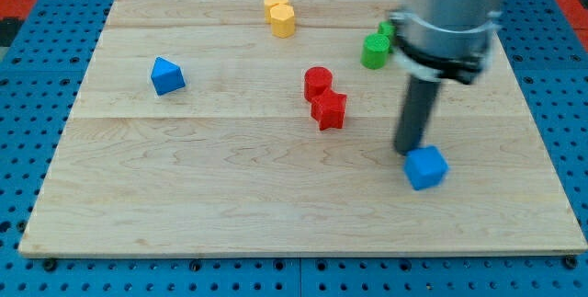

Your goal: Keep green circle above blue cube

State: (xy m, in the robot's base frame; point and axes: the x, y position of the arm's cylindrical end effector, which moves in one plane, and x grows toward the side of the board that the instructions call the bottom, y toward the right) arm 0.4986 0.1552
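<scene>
Green circle (375, 51) sits toward the view's top, above the blue cube (426, 167) on the wooden surface (230, 196).
My tip (408, 151) touches the cube's upper-left edge; no jaws here, only a bare rod holding nothing.

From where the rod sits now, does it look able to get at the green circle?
Probably yes. My tip rests at the blue cube's upper-left edge, and the green circle lies toward the view's top with bare board between. Another green block behind it is partly hidden by the arm.
</scene>
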